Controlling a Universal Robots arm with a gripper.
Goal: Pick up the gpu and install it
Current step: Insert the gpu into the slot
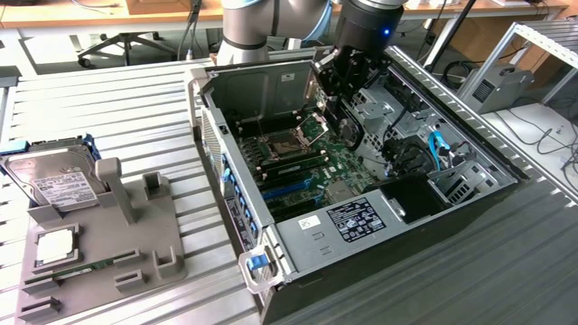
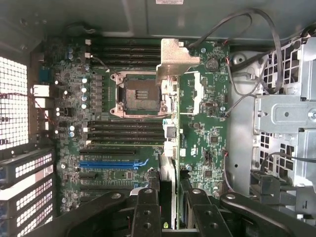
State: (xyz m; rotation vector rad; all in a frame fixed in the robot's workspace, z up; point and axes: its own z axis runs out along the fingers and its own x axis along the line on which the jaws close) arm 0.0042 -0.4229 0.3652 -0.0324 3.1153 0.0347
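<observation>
While it hangs over the motherboard (image 2: 207,133), the hand (image 2: 170,197) pinches the thin gpu (image 2: 174,61) edge-on.

A lab: slatted workbench (image 1: 118,101), open computer case (image 1: 302,238), cables (image 1: 549,139).

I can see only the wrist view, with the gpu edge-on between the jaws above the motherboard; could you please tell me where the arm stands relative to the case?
Observer: The arm reaches down into the open case near its far end.
Operator: Thank you. Is anything beside the case?
Observer: A grey holder sits on the slatted table, on the exterior view's left of the case.
Operator: What does it carry?
Observer: A hard drive, a square silver chip and a green RAM stick.
</observation>
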